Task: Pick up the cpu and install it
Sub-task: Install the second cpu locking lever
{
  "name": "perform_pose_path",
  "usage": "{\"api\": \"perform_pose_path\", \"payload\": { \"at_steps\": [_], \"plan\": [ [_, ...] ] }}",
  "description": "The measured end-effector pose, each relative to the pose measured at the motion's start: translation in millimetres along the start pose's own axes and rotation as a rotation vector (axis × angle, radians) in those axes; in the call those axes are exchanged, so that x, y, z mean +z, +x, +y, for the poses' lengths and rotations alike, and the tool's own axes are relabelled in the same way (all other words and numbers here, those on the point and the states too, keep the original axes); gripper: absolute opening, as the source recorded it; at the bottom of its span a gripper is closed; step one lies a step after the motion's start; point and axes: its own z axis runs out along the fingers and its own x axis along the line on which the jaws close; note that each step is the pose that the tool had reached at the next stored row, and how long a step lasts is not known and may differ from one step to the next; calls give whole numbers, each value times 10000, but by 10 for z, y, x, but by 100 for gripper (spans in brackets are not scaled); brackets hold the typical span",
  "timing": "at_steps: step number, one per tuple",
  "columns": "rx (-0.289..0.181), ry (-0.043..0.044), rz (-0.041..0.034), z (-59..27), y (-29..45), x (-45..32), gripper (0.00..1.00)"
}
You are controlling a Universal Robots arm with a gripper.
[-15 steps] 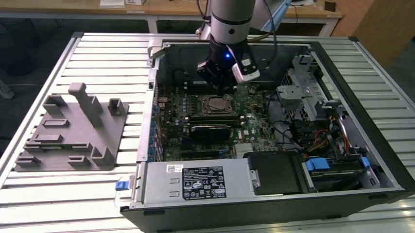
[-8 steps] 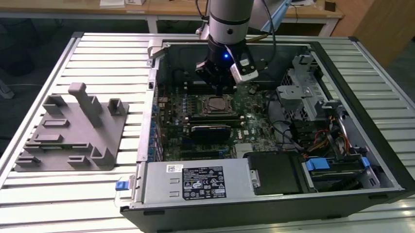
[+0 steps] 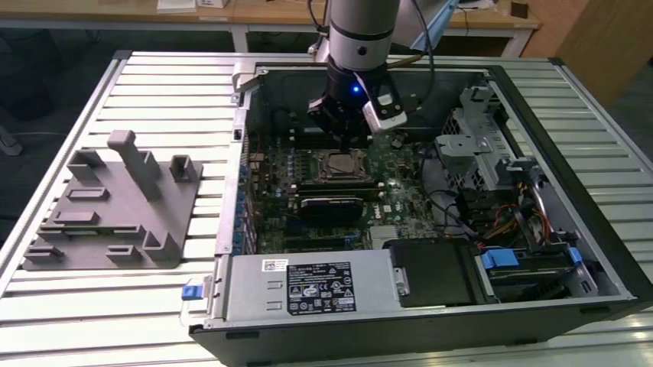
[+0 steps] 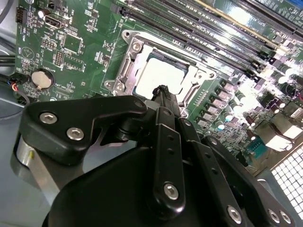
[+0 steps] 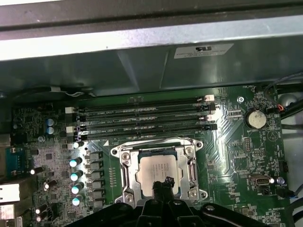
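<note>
Fingers [image 4: 163,94] closed together with nothing between them, hovering just above the socket, open computer case [image 3: 571,191] on the slatted surface [image 3: 153,76], green motherboard [image 5: 246,156] inside, cpu [image 5: 158,170] seated in its metal socket frame [image 5: 124,177].

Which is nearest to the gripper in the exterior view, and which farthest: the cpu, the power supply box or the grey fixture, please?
From the gripper:
1. The cpu, in its motherboard socket just below the fingertips.
2. The power supply box, along the case's near edge.
3. The grey fixture, outside the case on the exterior view's left.
</note>
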Motion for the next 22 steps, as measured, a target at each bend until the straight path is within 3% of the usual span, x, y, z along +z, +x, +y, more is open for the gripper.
{"api": "perform_pose_path", "payload": {
  "at_steps": [22],
  "plan": [
    [0, 1, 0, -166, -17, -9, 11]
  ]
}}
